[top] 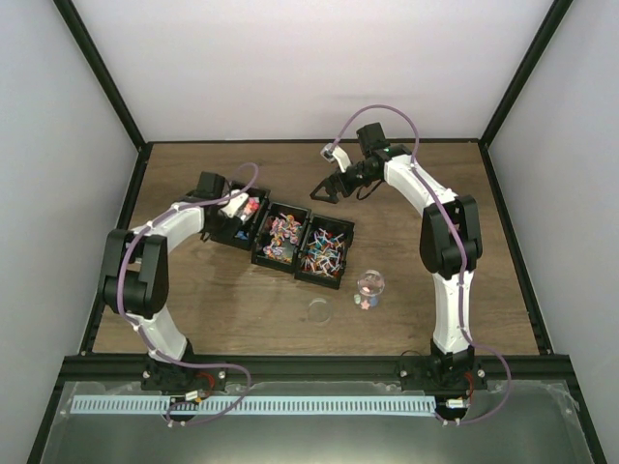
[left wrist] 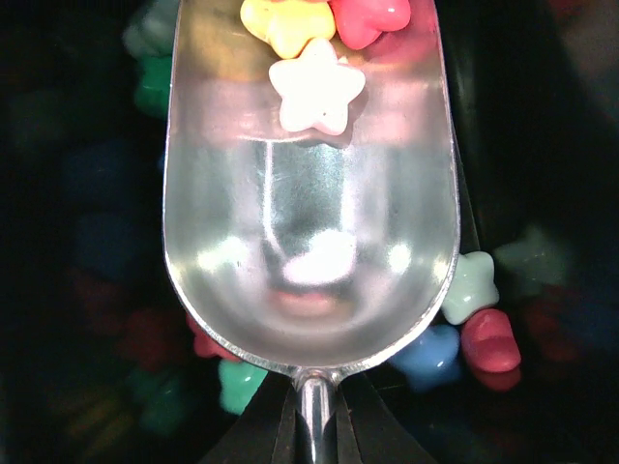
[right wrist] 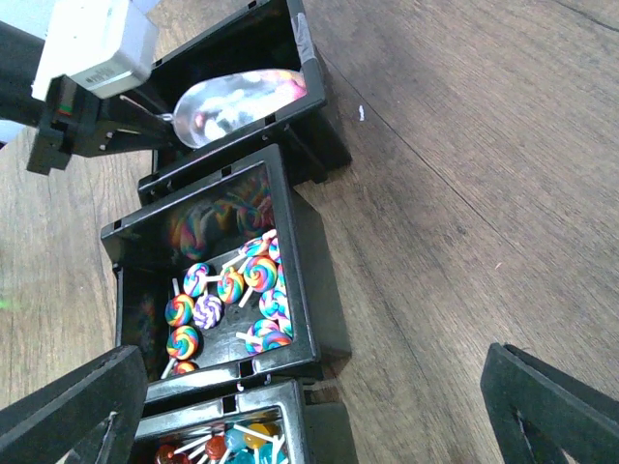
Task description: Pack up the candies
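Observation:
The candies are small star-shaped sweets in the left black bin (top: 232, 224). My left gripper (top: 235, 205) is shut on the handle of a silver scoop (left wrist: 309, 222), which is dipped in that bin. A white star candy (left wrist: 316, 85), a yellow one (left wrist: 287, 21) and a red one (left wrist: 372, 17) lie at the scoop's far end. Loose candies (left wrist: 471, 285) lie under and beside the scoop. The scoop also shows in the right wrist view (right wrist: 237, 97). My right gripper (top: 329, 188) is open and empty, hovering behind the bins (right wrist: 314, 367).
The middle bin (top: 280, 237) holds swirl lollipops (right wrist: 232, 290). The right bin (top: 324, 253) holds round lollipops (right wrist: 222, 440). A small clear jar (top: 370, 288) with a few sweets stands on the wooden table, its lid (top: 319, 310) beside it.

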Robot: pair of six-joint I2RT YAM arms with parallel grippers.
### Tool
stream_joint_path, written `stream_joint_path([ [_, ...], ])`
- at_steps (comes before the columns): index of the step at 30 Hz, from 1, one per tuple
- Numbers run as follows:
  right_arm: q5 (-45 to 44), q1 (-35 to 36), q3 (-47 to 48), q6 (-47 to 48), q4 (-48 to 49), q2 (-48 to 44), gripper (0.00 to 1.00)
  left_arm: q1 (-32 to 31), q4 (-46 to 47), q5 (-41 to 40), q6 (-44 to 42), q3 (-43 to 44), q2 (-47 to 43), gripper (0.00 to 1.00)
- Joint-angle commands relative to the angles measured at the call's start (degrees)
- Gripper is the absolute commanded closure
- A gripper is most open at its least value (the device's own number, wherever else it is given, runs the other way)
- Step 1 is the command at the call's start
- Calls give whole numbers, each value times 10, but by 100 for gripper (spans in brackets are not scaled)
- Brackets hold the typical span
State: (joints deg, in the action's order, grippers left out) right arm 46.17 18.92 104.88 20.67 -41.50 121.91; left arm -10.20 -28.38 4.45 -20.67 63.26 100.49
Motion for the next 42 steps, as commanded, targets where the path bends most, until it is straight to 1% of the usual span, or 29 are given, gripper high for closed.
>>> stream_joint_path([
  [1,-2,0,9,8,-10,-21,3,17,36,18,-3,-14,-37,96],
  [6,1,0,17,5,-13,-16,3,22,37,42,6,-12,-30,96],
  [12,0,0,23,10,-19,-14,3,29,54,46,-28,-49,-75,96],
  [16,1,1,23,10,-19,-14,3,40,47,45,-31,-57,-87,96],
  [25,2,0,20,10,-24,-18,3,63,54,68,-47,-98,-134,96],
  [29,3,0,21,11,-27,-19,3,70,83,100,-47,-127,-178,96],
  [33,4,0,21,11,-30,-19,3,74,137,131,-36,-171,-222,96],
  [39,3,0,23,13,-36,-20,3,89,171,172,0,-185,-236,96],
  [42,4,0,23,13,-39,-20,3,92,180,179,6,-188,-233,96],
])
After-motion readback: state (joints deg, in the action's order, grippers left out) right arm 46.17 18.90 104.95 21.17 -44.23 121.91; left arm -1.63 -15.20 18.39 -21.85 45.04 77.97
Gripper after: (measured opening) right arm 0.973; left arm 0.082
